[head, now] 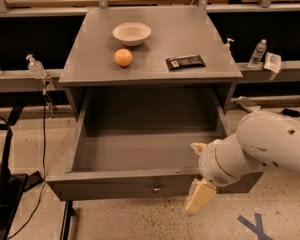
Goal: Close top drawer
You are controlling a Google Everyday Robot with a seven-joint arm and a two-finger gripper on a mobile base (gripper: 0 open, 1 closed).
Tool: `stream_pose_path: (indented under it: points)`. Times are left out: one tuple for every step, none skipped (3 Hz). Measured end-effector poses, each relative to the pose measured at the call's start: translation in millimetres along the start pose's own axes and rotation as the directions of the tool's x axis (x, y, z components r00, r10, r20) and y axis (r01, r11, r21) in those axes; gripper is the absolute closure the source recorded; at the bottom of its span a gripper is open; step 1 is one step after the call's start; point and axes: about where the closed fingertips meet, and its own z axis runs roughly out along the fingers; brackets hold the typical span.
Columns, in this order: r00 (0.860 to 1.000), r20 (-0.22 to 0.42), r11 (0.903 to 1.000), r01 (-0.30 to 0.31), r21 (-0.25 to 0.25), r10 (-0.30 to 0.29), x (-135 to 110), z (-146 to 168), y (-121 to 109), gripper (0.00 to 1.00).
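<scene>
1. The drawer [140,154] stands pulled far out.
2. My gripper [199,173] is at the drawer's front panel, right of its knob [156,187].
3. My jaws are spread wide, holding nothing.

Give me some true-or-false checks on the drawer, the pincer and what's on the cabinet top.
1. The drawer is pulled out. True.
2. An orange lies in the drawer. False: the drawer looks empty; the orange sits on the cabinet top.
3. The pincer is low at the drawer's front, right of the knob. True.
4. The bowl is nearer the camera than the orange. False: it sits behind the orange.
5. A dark packet lies right of the orange. True.
</scene>
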Motion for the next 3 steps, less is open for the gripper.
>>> stream_pose_path:
  points:
    - [1.0, -0.016, 0.9987, 0.017, 0.048, -0.016, 7.5, 32.3, -12.3, 0.0]
    - [0.999, -0.029, 0.9932, 0.037, 0.11, -0.034, 10.1, 47.8, -32.0, 0.0]
    - [0.998, -0.032, 0.9856, 0.06, 0.158, -0.056, 4.5, 62.1, -57.4, 0.0]
